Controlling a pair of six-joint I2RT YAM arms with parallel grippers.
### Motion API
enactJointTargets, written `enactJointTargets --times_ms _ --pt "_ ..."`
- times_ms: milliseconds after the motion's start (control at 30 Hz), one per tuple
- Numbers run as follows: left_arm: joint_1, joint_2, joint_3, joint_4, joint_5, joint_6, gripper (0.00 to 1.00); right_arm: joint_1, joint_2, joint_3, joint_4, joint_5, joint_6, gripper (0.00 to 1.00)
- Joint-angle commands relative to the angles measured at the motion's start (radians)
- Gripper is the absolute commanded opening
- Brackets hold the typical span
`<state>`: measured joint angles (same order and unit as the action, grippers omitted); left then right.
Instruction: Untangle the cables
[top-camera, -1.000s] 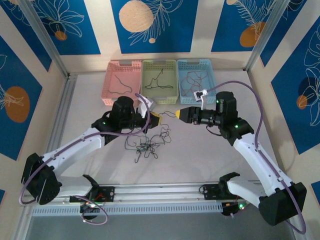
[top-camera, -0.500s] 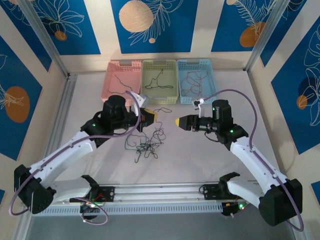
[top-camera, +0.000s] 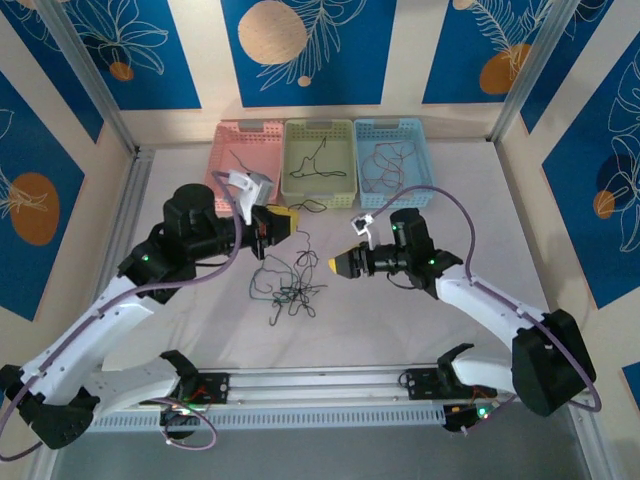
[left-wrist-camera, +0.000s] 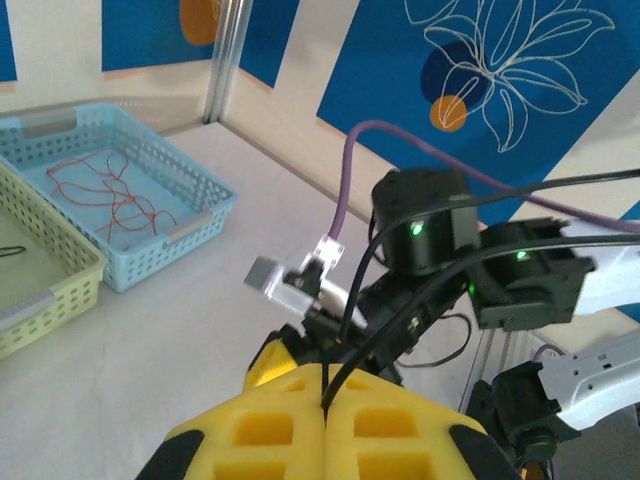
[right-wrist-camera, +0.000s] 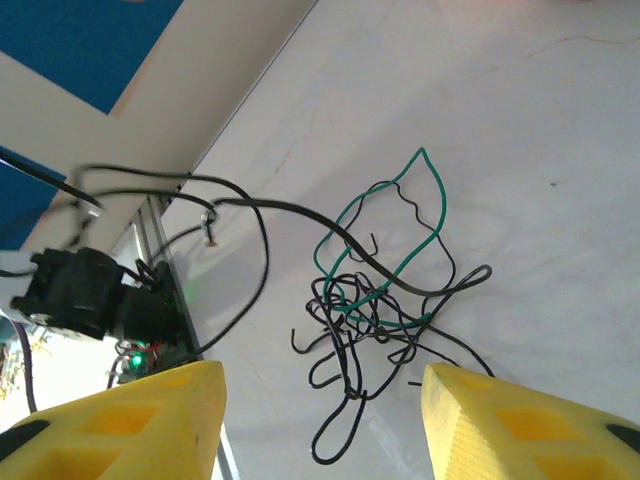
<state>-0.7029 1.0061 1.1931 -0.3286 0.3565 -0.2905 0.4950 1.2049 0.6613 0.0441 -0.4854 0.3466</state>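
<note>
A tangle of thin black and dark green cables (top-camera: 291, 291) lies on the white table between the arms. My left gripper (top-camera: 289, 219) hovers above and behind the tangle. Its yellow fingers (left-wrist-camera: 270, 430) are shut on one black cable (left-wrist-camera: 352, 360), which trails down from the grip to the heap (top-camera: 304, 245). My right gripper (top-camera: 337, 264) is open just right of the tangle. In the right wrist view its fingers (right-wrist-camera: 150, 420) stand wide apart, with the tangle (right-wrist-camera: 375, 310) and a green loop (right-wrist-camera: 405, 225) lying beyond them, untouched.
Three baskets stand in a row at the back: pink (top-camera: 219, 170), green (top-camera: 349, 160) and blue (top-camera: 424, 160), each with loose cables; the blue one (left-wrist-camera: 190, 215) holds red ones. A metal rail (top-camera: 320, 385) runs along the near edge.
My left arm has drawn back to the left and away from the right gripper, keeping hold of the black cable. My right gripper has moved left and nearer, down toward the tangle.
</note>
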Motion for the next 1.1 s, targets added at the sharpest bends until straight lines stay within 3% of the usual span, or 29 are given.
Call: enactJointTargets --times_ms 0,233,500,600,767,833,933,1067 --pt "-0.004 -0.035 0.074 -0.08 -0.032 -0.007 0.0 0.026 0.024 -0.033 0.125 -0.006 -0.097 0.56" --pt "-0.004 -0.068 0.152 -0.157 -0.048 0.002 0.0 0.131 0.114 -0.031 0.235 0.056 -0.297 0.58" --pt "-0.004 -0.093 0.163 -0.192 -0.049 0.004 0.0 0.217 0.294 0.075 0.329 0.105 -0.4 0.59" --pt "-0.003 -0.1 0.168 -0.213 -0.06 0.008 0.0 0.23 0.348 0.107 0.364 0.146 -0.4 0.52" --pt "-0.004 -0.123 0.186 -0.245 -0.085 0.018 0.0 0.222 0.39 0.115 0.387 0.152 -0.394 0.31" --pt "-0.003 -0.131 0.205 -0.268 -0.1 0.03 0.0 0.219 0.39 0.11 0.376 0.141 -0.402 0.3" --pt "-0.003 -0.145 0.242 -0.307 -0.138 0.046 0.0 0.216 0.383 0.089 0.357 0.139 -0.41 0.35" --pt "-0.002 -0.162 0.31 -0.36 -0.174 0.073 0.0 0.205 0.331 0.009 0.412 0.149 -0.392 0.54"
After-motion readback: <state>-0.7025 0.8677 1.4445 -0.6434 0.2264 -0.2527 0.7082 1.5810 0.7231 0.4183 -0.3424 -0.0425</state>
